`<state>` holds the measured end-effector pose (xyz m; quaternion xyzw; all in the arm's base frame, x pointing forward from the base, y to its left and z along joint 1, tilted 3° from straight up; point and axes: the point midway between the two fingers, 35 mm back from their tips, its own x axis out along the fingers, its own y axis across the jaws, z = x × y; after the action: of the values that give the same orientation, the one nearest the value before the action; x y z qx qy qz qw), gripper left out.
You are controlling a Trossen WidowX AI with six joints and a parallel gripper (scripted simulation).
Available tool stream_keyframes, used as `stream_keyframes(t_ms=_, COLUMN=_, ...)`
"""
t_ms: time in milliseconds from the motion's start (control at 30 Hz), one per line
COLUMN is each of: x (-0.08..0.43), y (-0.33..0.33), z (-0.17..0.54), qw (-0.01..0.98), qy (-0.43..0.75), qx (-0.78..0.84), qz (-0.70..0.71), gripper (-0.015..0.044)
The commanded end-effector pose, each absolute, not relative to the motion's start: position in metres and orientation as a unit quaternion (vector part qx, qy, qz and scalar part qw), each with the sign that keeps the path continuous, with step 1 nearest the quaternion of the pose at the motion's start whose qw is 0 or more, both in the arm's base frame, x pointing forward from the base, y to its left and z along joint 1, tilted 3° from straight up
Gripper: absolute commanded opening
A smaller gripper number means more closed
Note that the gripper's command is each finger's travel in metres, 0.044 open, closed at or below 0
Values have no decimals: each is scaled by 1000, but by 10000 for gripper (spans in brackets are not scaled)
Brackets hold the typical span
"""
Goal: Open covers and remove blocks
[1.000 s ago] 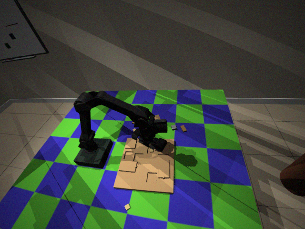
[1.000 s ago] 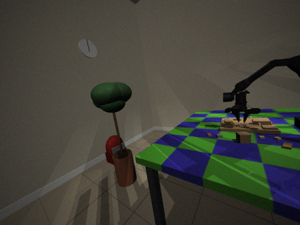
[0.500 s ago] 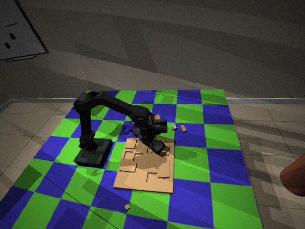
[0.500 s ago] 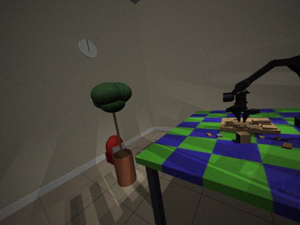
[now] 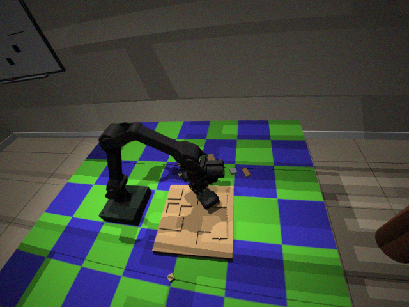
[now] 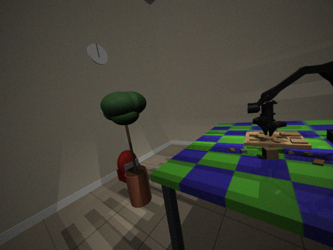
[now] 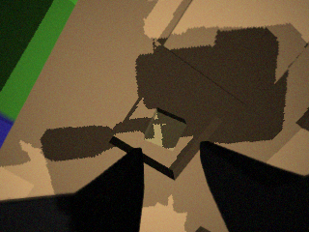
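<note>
The tan puzzle board [image 5: 191, 248] [image 6: 277, 145] [image 7: 87, 72] lies on the checkered table. My gripper [image 6: 268, 134] [image 7: 171, 153] is partly open with nothing between its fingertips, low over the board. In the wrist view a pale olive block [image 7: 166, 130] sits in a well just beyond the fingertips; shadow covers part of it. Flat covers show at the board's left back [image 5: 174, 192], left middle [image 5: 170, 223] and right front [image 5: 219, 229]. Dark-edged recesses lie between them. The hand hides part of the board in the top view, and I cannot tell how far each cover is open.
Off the board, a grey block [image 5: 232, 171] [image 6: 243, 150] and an orange-brown block [image 5: 246, 172] [image 6: 232, 149] lie behind it. A larger brown cube [image 5: 211, 156] [image 6: 270, 152] and several small pieces are also there. A small tan block [image 5: 170, 277] lies in front.
</note>
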<state>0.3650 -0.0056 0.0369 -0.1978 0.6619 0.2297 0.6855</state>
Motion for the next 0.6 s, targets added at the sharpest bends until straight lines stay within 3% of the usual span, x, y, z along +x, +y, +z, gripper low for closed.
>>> stream_keyframes(t_ms=0, x=365, y=-5, z=37, qw=691, qy=667, qx=-180, qz=214, gripper=144)
stream_keyframes(t_ms=567, x=365, y=-5, z=37, qw=708, qy=689, qx=-91, qz=127, gripper=144)
